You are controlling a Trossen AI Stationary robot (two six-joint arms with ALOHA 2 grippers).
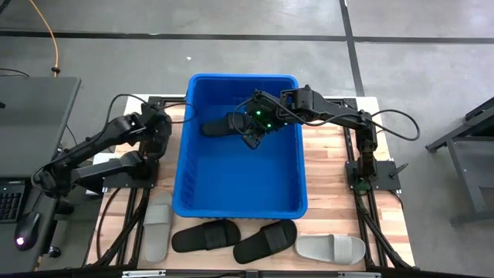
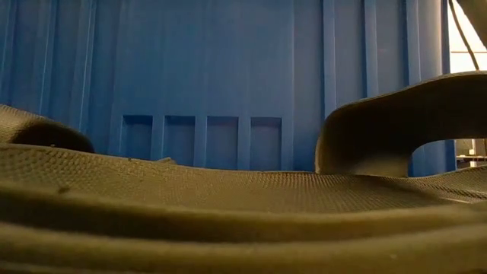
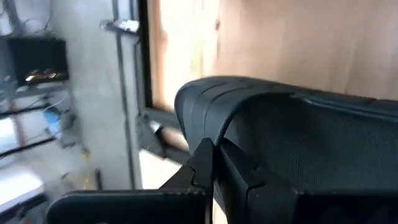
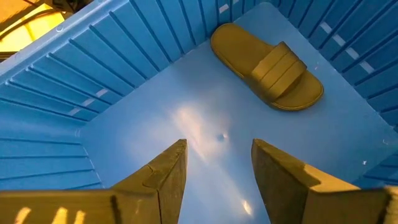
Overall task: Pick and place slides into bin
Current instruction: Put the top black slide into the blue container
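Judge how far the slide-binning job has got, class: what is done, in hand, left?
Done: one black slide lies in the bin. In hand: right gripper hovers open and empty over the bin floor; left gripper holds a black slide beside the bin. Left: four slides on the table.

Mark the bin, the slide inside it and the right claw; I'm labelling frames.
bin (image 1: 185,202), high view, near left rim.
slide in the bin (image 4: 268,67), right wrist view, strap.
right claw (image 4: 219,165), right wrist view, gap between its open fingertips.

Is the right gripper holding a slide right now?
No. The right gripper hangs open and empty over the bin floor, the black slide lying apart.
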